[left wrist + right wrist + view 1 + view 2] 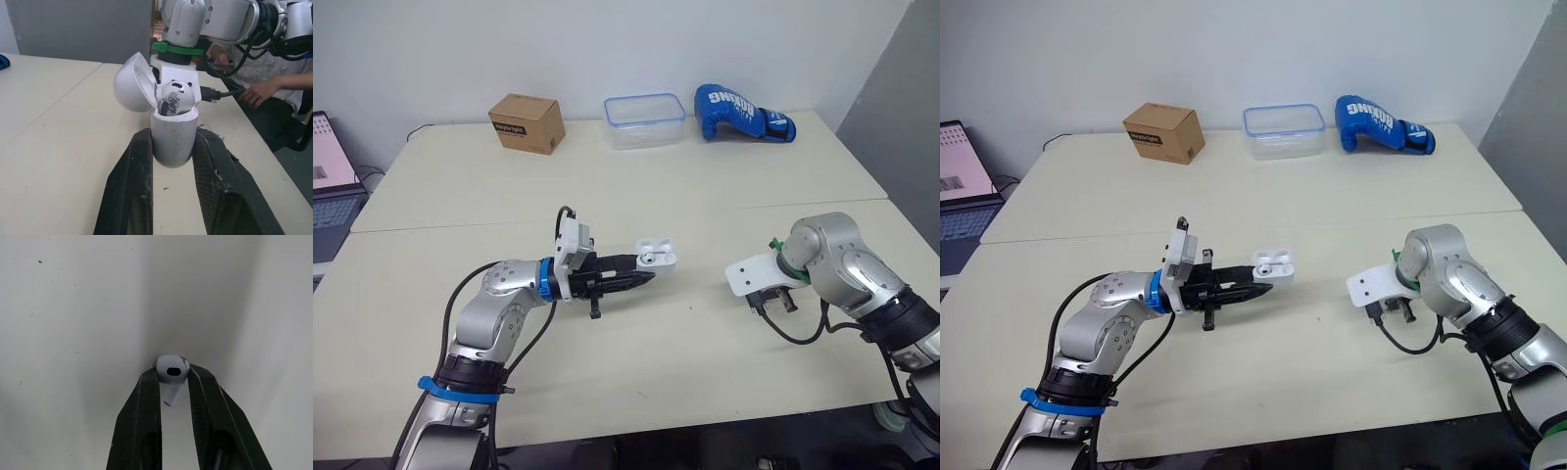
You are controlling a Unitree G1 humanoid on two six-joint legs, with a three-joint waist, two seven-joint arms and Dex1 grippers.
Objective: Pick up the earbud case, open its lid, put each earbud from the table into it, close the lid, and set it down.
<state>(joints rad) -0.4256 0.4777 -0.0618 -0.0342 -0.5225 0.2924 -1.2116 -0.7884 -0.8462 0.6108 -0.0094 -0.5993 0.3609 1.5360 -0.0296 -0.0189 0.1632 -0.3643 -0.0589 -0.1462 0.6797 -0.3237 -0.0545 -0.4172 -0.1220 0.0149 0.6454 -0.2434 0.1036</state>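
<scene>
Left gripper [641,278] holding open earbud case [173,139], right gripper [172,374] seemingly clasping earbud [172,367]

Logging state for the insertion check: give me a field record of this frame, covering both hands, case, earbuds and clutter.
left hand: shut on earbud case
lid: open, hinged back
first earbud: seated in the case
right hand: shut on second earbud, close over the table
far edge of table: cardboard box, clear container, blue boxing glove
stage: second earbud not yet in the case
</scene>
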